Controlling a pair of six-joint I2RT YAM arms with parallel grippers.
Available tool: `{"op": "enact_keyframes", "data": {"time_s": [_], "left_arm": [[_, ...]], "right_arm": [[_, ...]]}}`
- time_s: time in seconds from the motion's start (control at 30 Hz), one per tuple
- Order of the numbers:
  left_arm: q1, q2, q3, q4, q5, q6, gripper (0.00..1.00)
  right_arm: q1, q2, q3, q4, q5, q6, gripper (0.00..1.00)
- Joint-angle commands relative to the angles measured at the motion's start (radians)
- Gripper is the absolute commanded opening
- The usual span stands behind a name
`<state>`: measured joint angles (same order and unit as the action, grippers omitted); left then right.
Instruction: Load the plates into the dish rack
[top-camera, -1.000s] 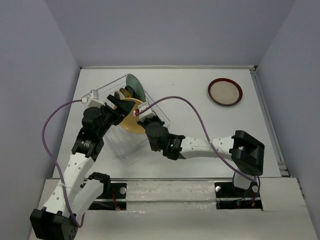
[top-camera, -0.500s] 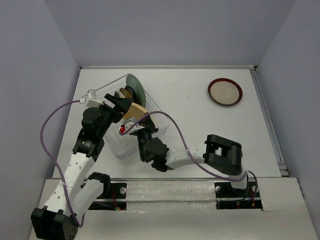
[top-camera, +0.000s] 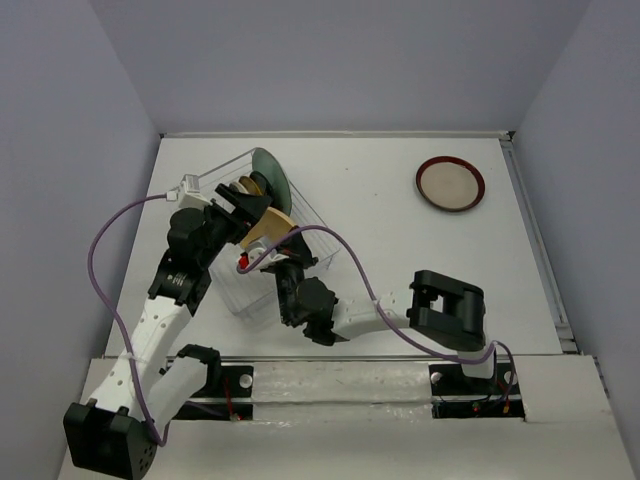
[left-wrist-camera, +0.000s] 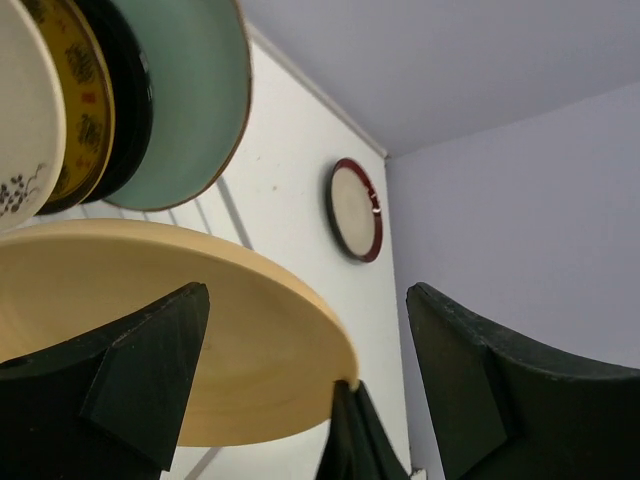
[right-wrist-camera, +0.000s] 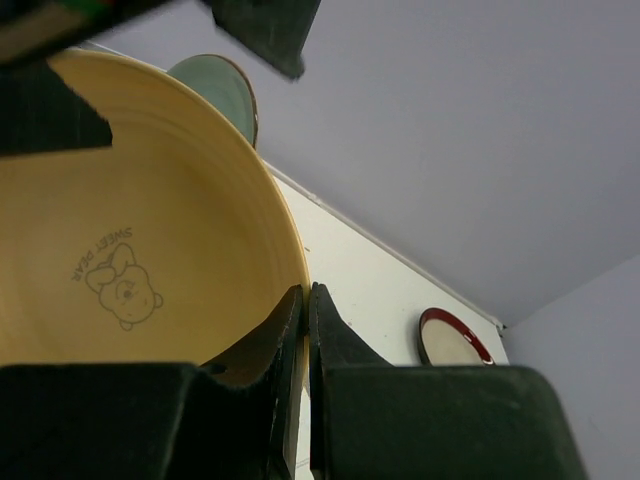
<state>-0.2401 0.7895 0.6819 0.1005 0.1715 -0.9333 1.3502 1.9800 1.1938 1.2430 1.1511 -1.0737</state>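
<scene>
The white wire dish rack (top-camera: 245, 295) stands left of centre. It holds the mint-green plate (top-camera: 270, 175), the small black plate (left-wrist-camera: 128, 95), the small yellow patterned plate (left-wrist-camera: 82, 100) and the cream plate (left-wrist-camera: 25, 120) on edge. My right gripper (top-camera: 283, 262) is shut on the rim of the orange-yellow plate (top-camera: 268, 224), which stands tilted over the rack; the pinch shows in the right wrist view (right-wrist-camera: 305, 292). My left gripper (left-wrist-camera: 308, 290) is open, its fingers either side of that plate (left-wrist-camera: 180, 330). The red-rimmed beige plate (top-camera: 450, 183) lies flat at the far right.
The white table (top-camera: 400, 240) is walled by grey panels on three sides. A purple cable (top-camera: 345, 255) loops over the rack's right side, and another (top-camera: 100, 250) loops left of the left arm.
The right arm has swung in toward the rack's near side and tipped the orange-yellow plate from nearly flat to more upright. The left gripper has stayed by the plate.
</scene>
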Motion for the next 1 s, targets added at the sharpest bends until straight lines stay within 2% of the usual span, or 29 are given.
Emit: {"op": "enact_keyframes", "data": {"time_s": [0.0, 0.17, 0.27, 0.5, 0.57, 0.6, 0.67, 0.7, 0.77, 0.8, 0.97], "left_arm": [[0.005, 0.025, -0.016, 0.038, 0.051, -0.013, 0.9], [0.009, 0.025, -0.009, 0.033, 0.039, -0.013, 0.89], [0.01, 0.08, 0.025, 0.057, 0.025, -0.01, 0.88], [0.01, 0.114, 0.033, 0.119, 0.008, -0.013, 0.76], [0.01, 0.105, 0.019, 0.119, 0.002, 0.007, 0.64], [0.01, 0.099, 0.016, 0.119, -0.001, 0.01, 0.49], [0.012, 0.079, 0.011, 0.116, -0.009, 0.02, 0.37], [0.012, 0.074, 0.011, 0.114, -0.012, 0.025, 0.23], [0.013, 0.063, 0.015, 0.105, -0.013, 0.037, 0.09], [0.015, 0.059, 0.018, 0.102, -0.015, 0.04, 0.05], [0.019, 0.008, 0.015, 0.084, -0.024, 0.062, 0.05]], "right_arm": [[0.012, -0.043, -0.008, 0.417, -0.033, -0.048, 0.07], [0.021, -0.03, -0.013, 0.473, -0.067, -0.078, 0.07], [0.043, -0.04, -0.033, 0.473, -0.132, -0.065, 0.07], [0.079, -0.021, -0.043, 0.473, -0.189, -0.095, 0.07], [0.079, -0.018, -0.045, 0.473, -0.206, -0.104, 0.07], [0.079, -0.018, -0.043, 0.473, -0.208, -0.104, 0.07], [0.079, -0.018, -0.042, 0.473, -0.211, -0.106, 0.07], [0.079, -0.02, -0.039, 0.473, -0.211, -0.109, 0.07], [0.079, -0.021, -0.037, 0.473, -0.209, -0.111, 0.07], [0.079, -0.024, -0.039, 0.473, -0.208, -0.111, 0.07], [0.079, -0.049, -0.057, 0.473, -0.186, -0.095, 0.09]]}}
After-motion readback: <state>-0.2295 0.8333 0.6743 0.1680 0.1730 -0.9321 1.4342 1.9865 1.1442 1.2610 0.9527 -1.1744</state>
